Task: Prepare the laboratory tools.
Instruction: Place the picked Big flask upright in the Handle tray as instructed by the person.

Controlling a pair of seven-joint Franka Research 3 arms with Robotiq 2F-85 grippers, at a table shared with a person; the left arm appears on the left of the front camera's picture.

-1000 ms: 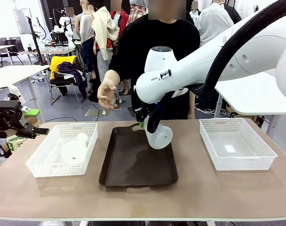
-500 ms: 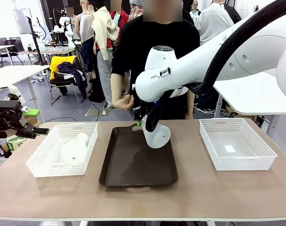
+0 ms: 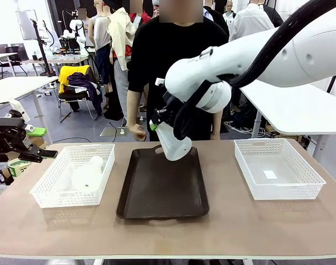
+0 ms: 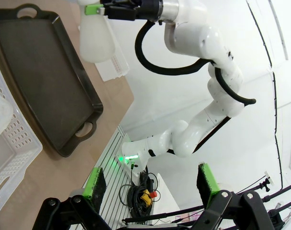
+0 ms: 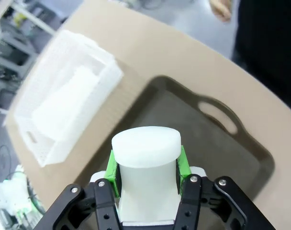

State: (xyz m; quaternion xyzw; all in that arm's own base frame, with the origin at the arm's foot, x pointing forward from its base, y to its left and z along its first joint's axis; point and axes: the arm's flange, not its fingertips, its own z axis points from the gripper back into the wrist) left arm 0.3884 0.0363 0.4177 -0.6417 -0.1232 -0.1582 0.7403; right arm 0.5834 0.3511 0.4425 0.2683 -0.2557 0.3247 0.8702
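Note:
My right gripper (image 3: pixel 158 125) is shut on the neck of a frosted-white conical flask (image 3: pixel 176 146), which hangs tilted in the air above the far end of the dark brown tray (image 3: pixel 157 199). In the right wrist view the green pads (image 5: pixel 113 168) clamp the flask's neck (image 5: pixel 145 158) above the tray (image 5: pixel 193 129). A second flask (image 3: pixel 89 174) lies in the white mesh basket (image 3: pixel 43 193) on the left. At the far left my left gripper (image 3: pixel 40 154) hovers off the table's edge, open and holding nothing. Its view shows the open gripper (image 4: pixel 150 184) and the held flask (image 4: pixel 94 36).
An empty white mesh basket (image 3: pixel 251 176) stands on the right of the table. A person in black stands at the far side, one hand (image 3: pixel 137 132) low near the tray's far handle. My right arm (image 3: pixel 251 52) spans the right half above the table.
My right arm has lifted the flask up and to the left, turning it more upright. The person's hand has dropped from chest height to the table's far edge. The left arm is still.

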